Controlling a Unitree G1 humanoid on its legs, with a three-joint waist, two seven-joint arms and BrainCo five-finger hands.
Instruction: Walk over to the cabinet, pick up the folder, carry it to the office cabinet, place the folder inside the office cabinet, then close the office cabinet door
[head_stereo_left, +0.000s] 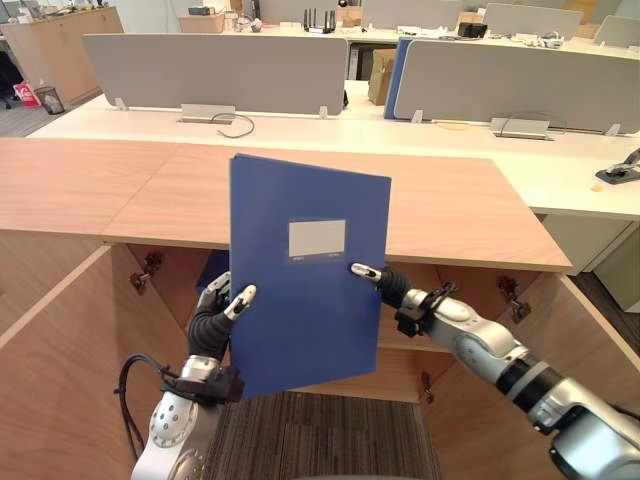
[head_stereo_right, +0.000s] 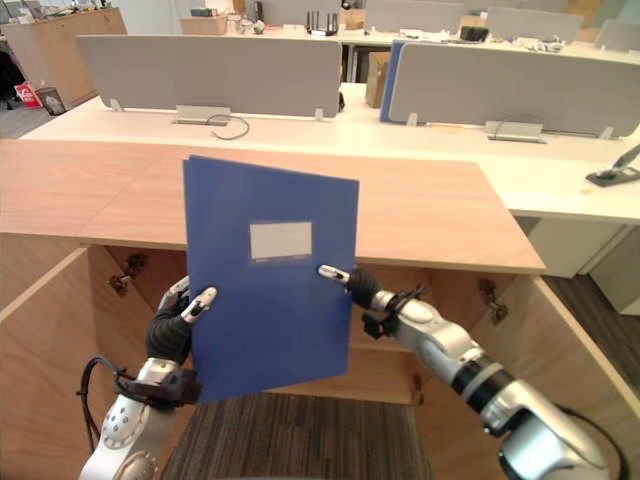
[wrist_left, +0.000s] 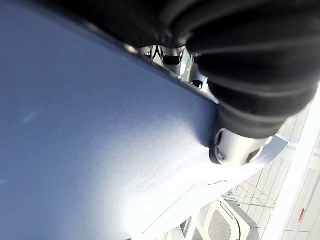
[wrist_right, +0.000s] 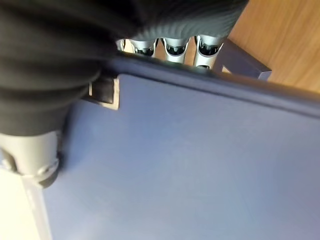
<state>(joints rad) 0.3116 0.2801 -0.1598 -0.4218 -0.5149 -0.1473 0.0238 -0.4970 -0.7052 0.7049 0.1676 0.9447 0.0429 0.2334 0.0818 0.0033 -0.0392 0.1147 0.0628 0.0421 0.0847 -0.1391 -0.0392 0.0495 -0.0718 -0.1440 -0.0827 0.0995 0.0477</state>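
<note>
The left hand (head_stereo_left: 212, 322) comes up from the lower left and pinches the lower left edge of the blue folder (head_stereo_left: 300, 320), its thumb flat on the front cover and its fingers curled behind. In its own wrist view the thumb (wrist_left: 235, 147) presses on the blue face. The right hand (head_stereo_left: 392, 287) reaches in from the lower right and is closing on the folder's right edge about halfway up, with the thumb on the front. Its fingers (wrist_right: 172, 49) show past the edge on the back side. Between the two hands the folder stands upright in the air, leaning slightly, with the white label (head_stereo_left: 317, 239) on its front cover facing the camera. Just behind it is the office cabinet, under a wooden top (head_stereo_left: 450, 210). The left door (head_stereo_left: 50, 380) and the right door (head_stereo_right: 540, 340) are swung open to either side, and the hinges (head_stereo_left: 148, 268) show at the opening's upper corners. The folder's lower half overlaps the opening, but it is not inside. Brown carpet (head_stereo_left: 320, 440) lies below. Beyond the cabinet runs a white desk (head_stereo_left: 400, 140) with grey divider screens (head_stereo_left: 215, 70).
</note>
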